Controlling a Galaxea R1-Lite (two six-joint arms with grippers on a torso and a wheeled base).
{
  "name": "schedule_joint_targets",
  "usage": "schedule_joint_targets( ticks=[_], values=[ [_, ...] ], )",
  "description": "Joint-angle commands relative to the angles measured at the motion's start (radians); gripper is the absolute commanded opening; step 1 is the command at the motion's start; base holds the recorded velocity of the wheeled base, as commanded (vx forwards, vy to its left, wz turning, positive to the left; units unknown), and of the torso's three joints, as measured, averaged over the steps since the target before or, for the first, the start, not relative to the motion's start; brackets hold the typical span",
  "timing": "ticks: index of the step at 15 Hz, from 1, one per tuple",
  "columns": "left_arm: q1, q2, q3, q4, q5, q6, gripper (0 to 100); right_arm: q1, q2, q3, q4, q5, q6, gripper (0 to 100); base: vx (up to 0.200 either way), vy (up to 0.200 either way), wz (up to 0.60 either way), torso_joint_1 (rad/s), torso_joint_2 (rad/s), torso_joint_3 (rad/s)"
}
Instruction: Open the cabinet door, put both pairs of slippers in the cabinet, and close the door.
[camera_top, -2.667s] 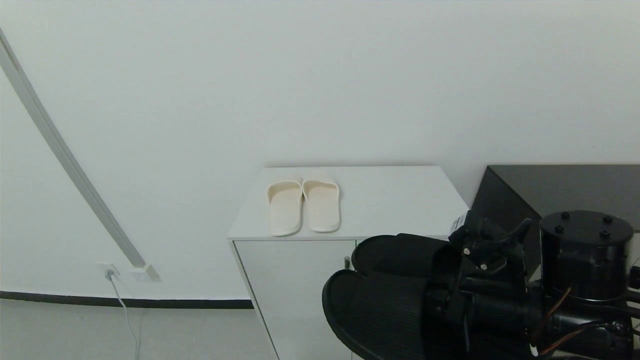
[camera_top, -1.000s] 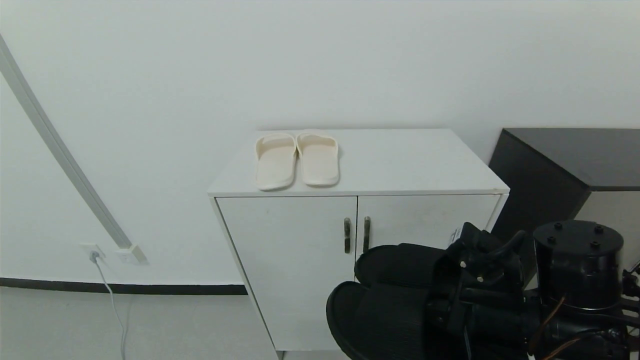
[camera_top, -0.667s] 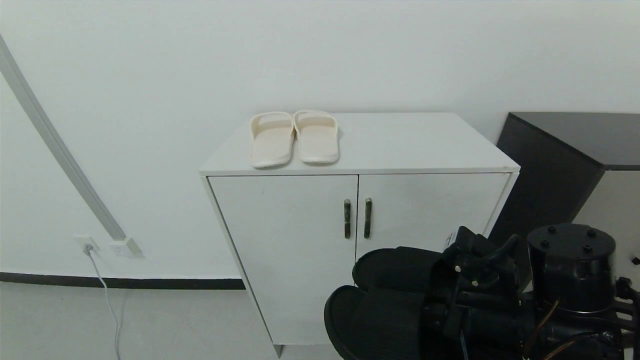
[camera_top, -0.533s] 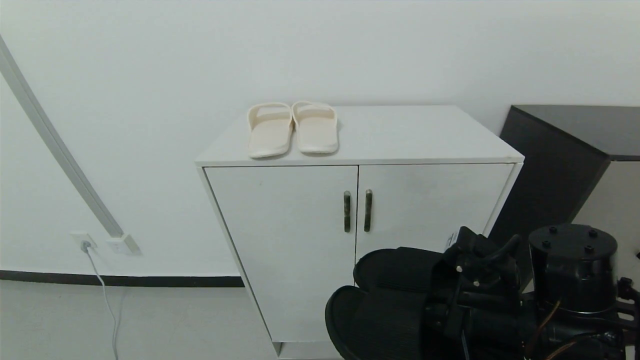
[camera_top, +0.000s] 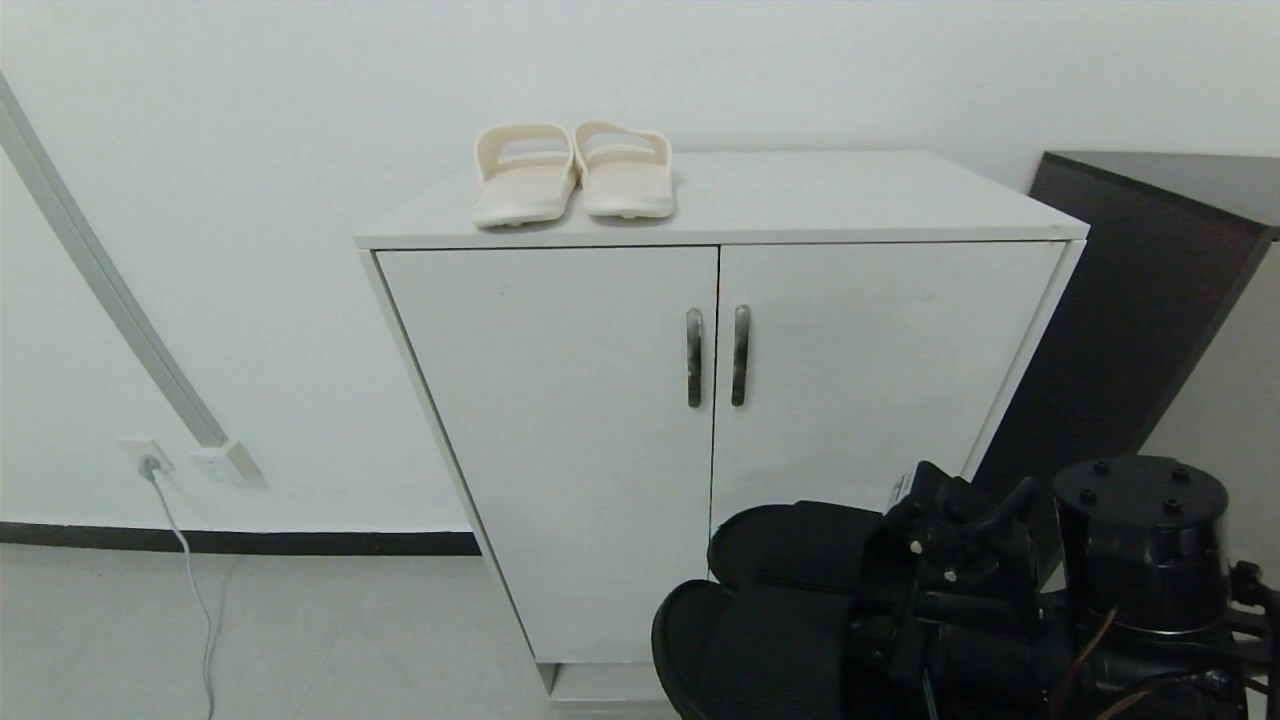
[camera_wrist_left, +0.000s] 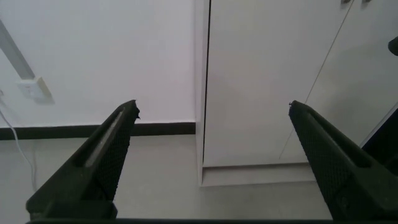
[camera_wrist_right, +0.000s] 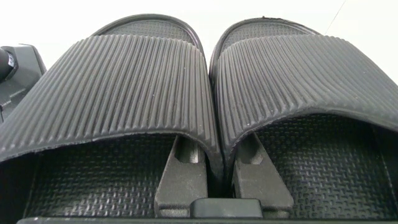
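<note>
A white cabinet (camera_top: 860, 200) stands against the wall with both doors shut, its two dark handles (camera_top: 693, 357) side by side at the middle. A pair of cream slippers (camera_top: 572, 172) lies on its top, towards the left. Low in front of the right door (camera_top: 870, 370), my right gripper (camera_wrist_right: 217, 180) is shut on a pair of black slippers (camera_top: 780, 600), its fingers (camera_wrist_right: 180, 180) reaching in under the ribbed straps (camera_wrist_right: 124, 81). My left gripper (camera_wrist_left: 212, 107) hangs open near the floor, facing the cabinet's lower left corner (camera_wrist_left: 267, 93), with nothing between its fingers.
A dark cabinet (camera_top: 1120, 330) stands close to the white one on the right. On the wall to the left are a socket (camera_top: 148, 458) with a cable (camera_top: 190, 590) hanging down and a slanted grey strip (camera_top: 100, 270). Bare floor (camera_top: 300, 640) lies left of the cabinet.
The whole head picture has shifted: the camera has sunk, so the cabinet sits higher and its doors and handles show. The black slippers stay in my right gripper.
</note>
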Motion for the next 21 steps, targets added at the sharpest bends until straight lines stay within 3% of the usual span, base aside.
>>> schedule_joint_targets(
  ticks=[1, 8, 15, 16, 17, 18, 19, 21],
  values=[
    [0.000, 0.000, 0.000, 0.000, 0.000, -0.001, 100, 0.000, 0.005, 0.004, -0.007, 0.000, -0.001, 0, 0.000, 0.000, 0.00, -0.100, 0.45, 0.354],
    [0.000, 0.000, -0.002, 0.001, 0.000, 0.001, 100, 0.003, 0.009, 0.022, -0.023, -0.001, -0.027, 0, 0.000, 0.000, 0.00, -0.036, 0.40, 0.361],
    [0.000, 0.001, -0.002, 0.001, -0.001, 0.001, 100, 0.005, 0.011, 0.030, -0.024, 0.005, -0.027, 0, 0.000, 0.000, 0.00, 0.000, 0.03, 0.027],
    [0.000, 0.003, -0.006, -0.003, -0.001, 0.019, 100, 0.003, 0.012, 0.032, -0.024, 0.003, -0.027, 0, 0.000, 0.000, 0.00, 0.000, 0.00, 0.000],
    [0.000, 0.004, -0.017, -0.003, 0.003, 0.025, 100, 0.005, 0.012, 0.033, -0.024, 0.005, -0.027, 0, 0.000, 0.000, 0.00, 0.000, 0.00, 0.000],
    [0.000, 0.054, -0.106, 0.017, 0.005, 0.004, 100, 0.005, 0.015, 0.033, -0.024, 0.008, -0.027, 0, 0.000, 0.000, 0.00, 0.000, 0.00, 0.000],
    [-0.001, 0.113, -0.144, 0.027, -0.006, -0.010, 100, 0.005, 0.018, 0.032, -0.026, 0.009, -0.027, 0, 0.000, 0.000, 0.00, 0.000, 0.00, 0.000],
    [-0.006, 0.296, -0.152, -0.014, -0.092, -0.013, 100, 0.011, 0.026, 0.035, -0.030, 0.008, -0.027, 0, 0.000, 0.000, 0.00, 0.000, 0.00, 0.000]
  ],
)
